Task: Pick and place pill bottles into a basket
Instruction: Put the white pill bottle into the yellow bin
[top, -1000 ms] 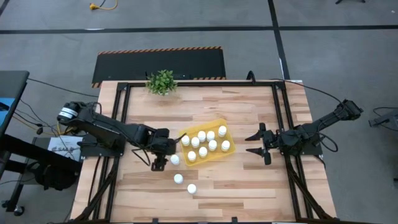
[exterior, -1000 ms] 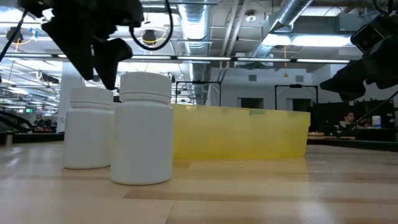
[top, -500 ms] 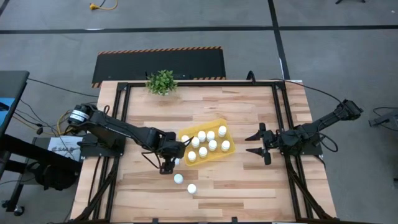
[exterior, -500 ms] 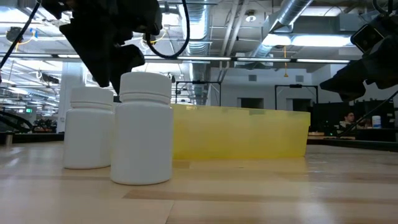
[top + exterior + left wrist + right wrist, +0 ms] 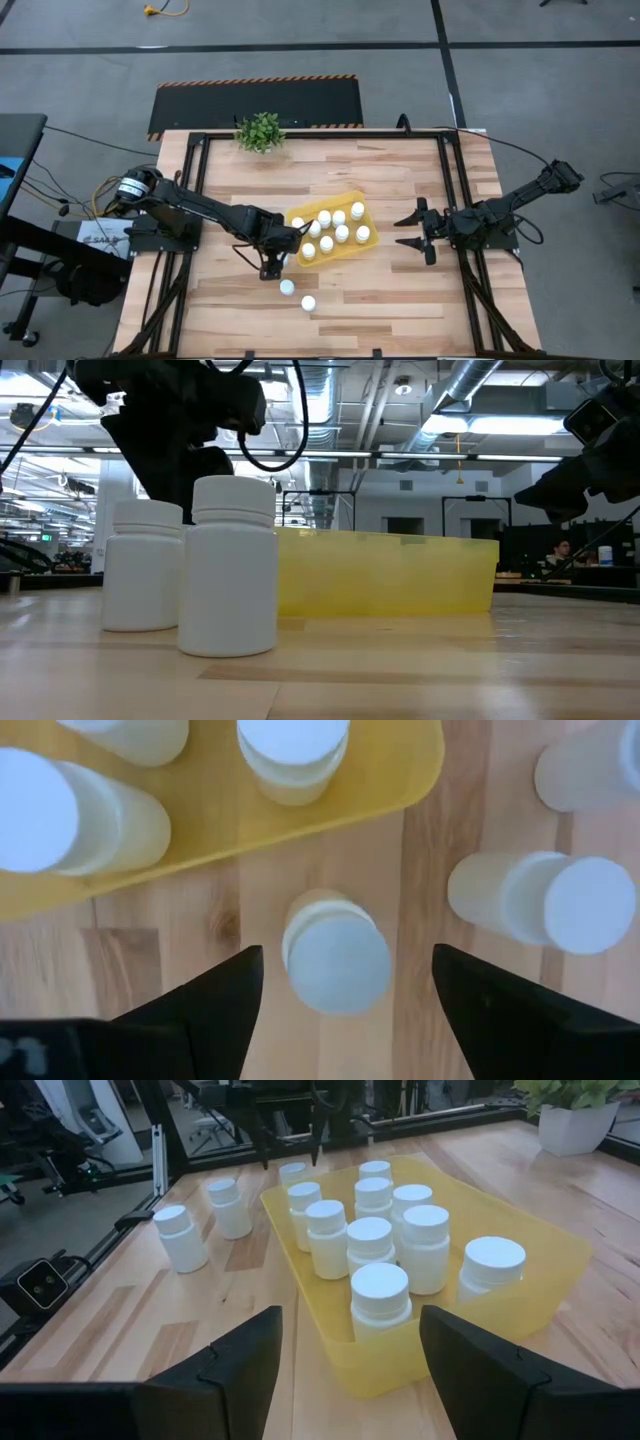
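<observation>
Left wrist view: you are hovering the left hand [image 5: 342, 990] straight over a loose pill bottle [image 5: 335, 950], fingers spread wide, one on either side, not touching it.
Target position: this bottle is standing on the worktop [image 5: 400, 290] just outside the basket [image 5: 364, 243], off its 7 o'clock corner in the high view.
Axis: its long axis is pointing straight up, cap facing the wrist camera; it is round, so no grip angle is favoured.
Doing it well: you are wanting to keep the cap centred between the fingers while lowering, closing on the body below the cap, judging from this framing.
Risk: the yellow wall is lying just beside the bottle, so I judge one finger could be catching it.
Other loose bottles: two more are standing on the worktop, one [image 5: 287, 287] near, another [image 5: 308, 302] farther toward 5 o'clock.
Basket load: nine bottles are standing upright inside.
Right hand: the right hand [image 5: 417, 231] is waiting at 3 o'clock of the basket, fingers parted, holding nothing.
</observation>
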You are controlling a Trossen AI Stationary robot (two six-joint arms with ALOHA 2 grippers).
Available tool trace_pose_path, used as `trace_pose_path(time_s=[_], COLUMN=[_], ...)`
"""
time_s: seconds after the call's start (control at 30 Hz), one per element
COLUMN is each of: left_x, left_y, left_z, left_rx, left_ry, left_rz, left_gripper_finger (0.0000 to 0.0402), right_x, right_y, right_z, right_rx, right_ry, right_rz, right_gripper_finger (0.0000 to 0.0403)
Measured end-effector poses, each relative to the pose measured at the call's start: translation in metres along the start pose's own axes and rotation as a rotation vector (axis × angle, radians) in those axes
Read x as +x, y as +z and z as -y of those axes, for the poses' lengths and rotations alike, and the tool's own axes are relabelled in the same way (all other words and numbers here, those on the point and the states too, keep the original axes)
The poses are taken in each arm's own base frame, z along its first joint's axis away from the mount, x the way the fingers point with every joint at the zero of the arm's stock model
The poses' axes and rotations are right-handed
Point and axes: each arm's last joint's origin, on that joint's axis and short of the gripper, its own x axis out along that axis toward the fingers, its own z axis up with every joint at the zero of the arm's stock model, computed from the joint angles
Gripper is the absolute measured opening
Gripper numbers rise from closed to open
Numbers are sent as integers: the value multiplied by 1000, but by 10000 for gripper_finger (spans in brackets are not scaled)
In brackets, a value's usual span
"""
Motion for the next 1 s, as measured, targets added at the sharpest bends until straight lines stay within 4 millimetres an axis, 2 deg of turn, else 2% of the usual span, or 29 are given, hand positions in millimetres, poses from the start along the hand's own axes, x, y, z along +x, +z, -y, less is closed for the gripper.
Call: trace_pose_path(time_s=[0.47,0.73,1.0], left_x=[18,21,21], left_y=[-9,-11,-11], left_z=[-8,-10,-10], left_rx=[-6,-18,-10], left_ry=[14,9,9], left_rz=[14,17,17], left_gripper_finger=[277,276,235], right_x=[0,0,0], right_y=[0,0,0], right_z=[0,0,0], right_rx=[0,0,0], right_ry=[0,0,0], right_rz=[1,0,1], right_gripper_finger=[230,230,230])
